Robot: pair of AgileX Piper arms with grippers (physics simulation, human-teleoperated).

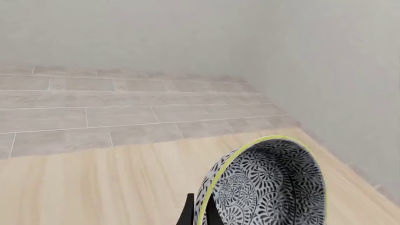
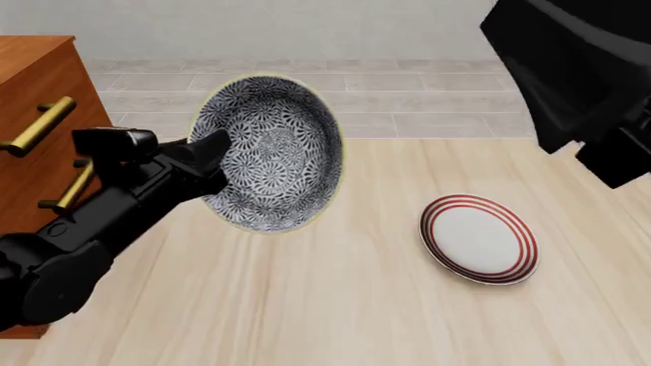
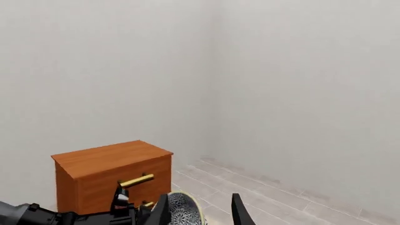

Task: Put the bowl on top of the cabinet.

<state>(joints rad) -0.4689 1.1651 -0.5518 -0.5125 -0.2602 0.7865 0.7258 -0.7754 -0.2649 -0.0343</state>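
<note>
Left gripper [image 2: 216,156]: clamped on the bowl [image 2: 270,152] rim, held aloft, tilted
Cabinet [image 2: 41,114]: far left
Plate [image 2: 478,239]: right, on table [image 2: 336,305]
Right gripper [image 3: 200,211]: raised; fingers parted, holding nothing

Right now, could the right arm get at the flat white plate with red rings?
Probably yes: the flat white red-ringed plate lies bare on the wooden table, below the raised right arm.

No readable text, labels, brands or numbers appear on anything in view.
</note>
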